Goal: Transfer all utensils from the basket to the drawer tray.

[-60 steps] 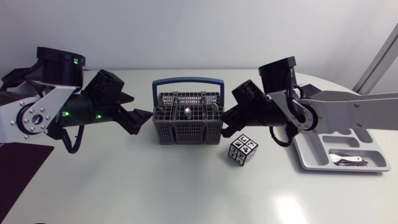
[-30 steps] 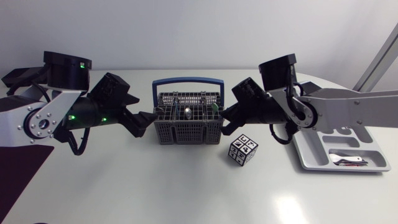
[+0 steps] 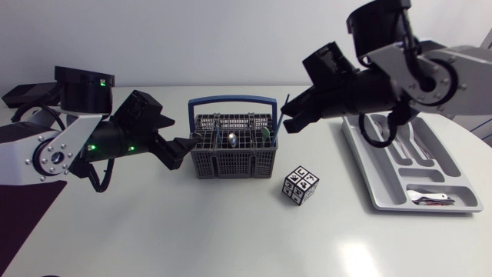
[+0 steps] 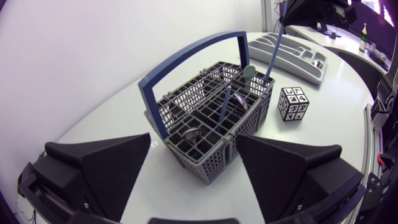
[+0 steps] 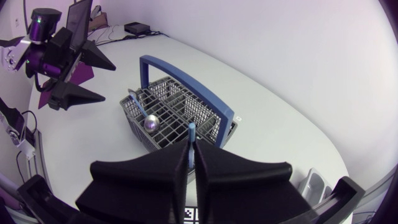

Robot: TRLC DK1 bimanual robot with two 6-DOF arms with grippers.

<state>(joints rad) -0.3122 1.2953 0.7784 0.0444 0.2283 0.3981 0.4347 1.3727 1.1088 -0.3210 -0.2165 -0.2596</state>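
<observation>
Drawer tray [image 3: 387, 183]: lies on my right arm's side, well apart from the basket [image 3: 231, 165].

Right gripper [image 3: 290, 121]: raised over the basket's tray-side end, clamped on a blue-handled utensil [image 5: 191, 132] whose long axis hangs near vertical.

Left gripper [image 4: 194, 142]: fingers spread, empty, at the basket's left-hand end.

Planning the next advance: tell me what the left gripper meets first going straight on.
Most likely the near end wall of the basket, straight ahead of the open left gripper; nothing lies between.
</observation>
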